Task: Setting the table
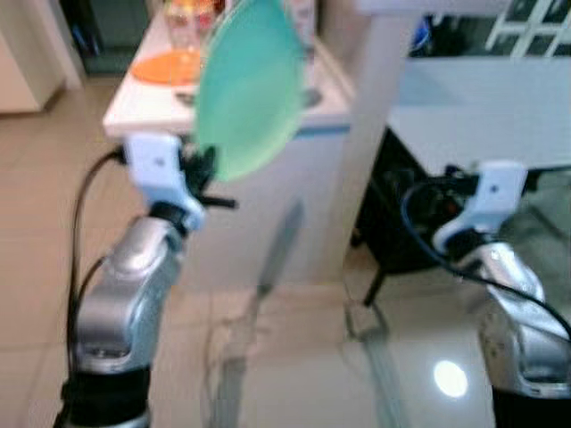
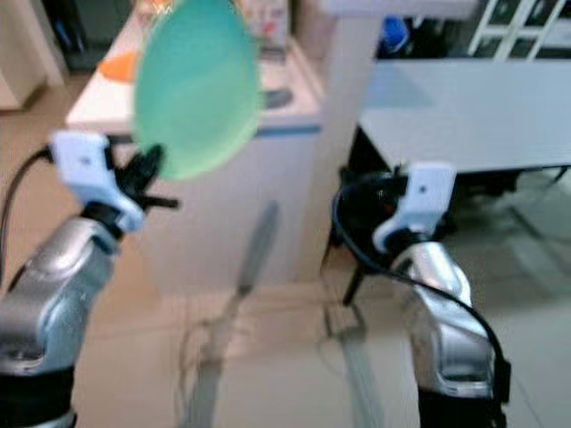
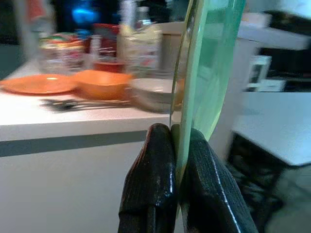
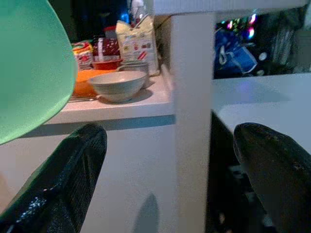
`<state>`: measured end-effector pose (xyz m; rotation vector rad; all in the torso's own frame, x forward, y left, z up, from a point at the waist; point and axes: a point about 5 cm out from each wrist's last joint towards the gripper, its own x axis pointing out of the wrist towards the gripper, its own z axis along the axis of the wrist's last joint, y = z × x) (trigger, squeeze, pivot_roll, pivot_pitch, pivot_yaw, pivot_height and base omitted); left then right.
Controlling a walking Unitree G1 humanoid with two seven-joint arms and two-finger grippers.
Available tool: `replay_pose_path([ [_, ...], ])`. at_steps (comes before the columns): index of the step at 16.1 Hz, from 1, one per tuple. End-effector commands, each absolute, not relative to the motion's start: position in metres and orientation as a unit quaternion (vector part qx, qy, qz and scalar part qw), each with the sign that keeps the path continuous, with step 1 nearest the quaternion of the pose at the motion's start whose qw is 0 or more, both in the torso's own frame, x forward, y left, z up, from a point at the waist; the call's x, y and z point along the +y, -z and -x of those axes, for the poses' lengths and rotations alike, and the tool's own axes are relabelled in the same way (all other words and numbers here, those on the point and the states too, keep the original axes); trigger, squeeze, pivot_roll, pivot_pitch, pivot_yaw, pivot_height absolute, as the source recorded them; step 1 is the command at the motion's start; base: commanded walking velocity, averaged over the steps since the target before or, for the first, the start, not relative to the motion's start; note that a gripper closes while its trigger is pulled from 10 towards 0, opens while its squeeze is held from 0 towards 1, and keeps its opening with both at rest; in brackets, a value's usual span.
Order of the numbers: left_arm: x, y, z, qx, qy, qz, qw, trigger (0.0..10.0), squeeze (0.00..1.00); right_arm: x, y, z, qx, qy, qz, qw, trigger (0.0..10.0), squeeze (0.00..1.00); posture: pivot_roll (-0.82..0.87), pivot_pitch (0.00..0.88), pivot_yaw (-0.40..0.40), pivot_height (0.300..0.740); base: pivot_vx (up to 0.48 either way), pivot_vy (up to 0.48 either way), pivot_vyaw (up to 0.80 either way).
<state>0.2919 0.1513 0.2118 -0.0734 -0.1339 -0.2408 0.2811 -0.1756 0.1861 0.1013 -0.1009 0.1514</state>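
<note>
— Left gripper [image 3: 176,145] first: what do we see it doing?

— We see its two black fingers [image 3: 153,179] pinched tight on the lower rim of a green plate [image 1: 250,85]. The plate stands nearly on edge, raised in the air in front of a white counter [image 1: 268,116], and it hides part of what lies on the counter top.

— And our right gripper [image 4: 170,160]?

— Its fingers [image 4: 73,179] are spread wide apart with nothing between them. We hold that arm [image 2: 442,312] low and out to the right, near the white pillar [image 1: 379,134] at the counter's end.

— What do we make out on the counter?

— An orange plate [image 3: 36,83] toward the left, an orange bowl [image 3: 102,83] beside it, and a pale bowl [image 4: 118,85] closer to the pillar. Some cutlery [image 3: 73,103] lies in front of the orange bowl; we cannot tell the pieces apart through the blur. Behind them stand packets and jars [image 4: 136,43], too blurred to read.

— Anything on the far side of the pillar?

— A white table [image 2: 464,107] stretches away to the right, dark beneath. The floor [image 1: 294,357] in front of us is pale tile with a bright spot of reflected light.
</note>
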Motion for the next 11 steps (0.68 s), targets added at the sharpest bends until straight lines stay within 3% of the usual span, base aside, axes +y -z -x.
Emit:
replay_pose_path([
  [1, 0.159, -0.221, -0.291, -0.092, 0.104, 0.033, 0.990, 10.0, 0.00, -0.172, -0.186, -0.282, -0.045, -0.077, -0.049, 0.995, 10.0, 0.00, 0.01, 0.000, 0.000, 0.740, 0.000, -0.364, 0.00],
  [4, 0.159, -0.221, -0.291, -0.091, 0.103, 0.033, 0.990, 10.0, 0.00, -0.174, -0.183, -0.283, -0.037, -0.061, -0.012, 0.997, 10.0, 0.00, 0.01, 0.000, -0.001, 0.740, 0.000, -0.361, 0.00],
  [8, 0.159, -0.221, -0.291, -0.090, 0.101, 0.032, 0.990, 10.0, 0.00, -0.178, -0.182, -0.284, -0.031, -0.045, -0.009, 0.998, 10.0, 0.00, 0.01, 0.000, -0.003, 0.740, 0.000, -0.359, 0.74],
  [11, 0.160, -0.221, -0.291, -0.090, 0.100, 0.034, 0.990, 10.0, 0.00, -0.185, -0.182, -0.285, -0.031, -0.020, -0.030, 0.999, 10.0, 0.00, 0.01, 0.000, -0.004, 0.740, 0.000, -0.360, 0.00],
])
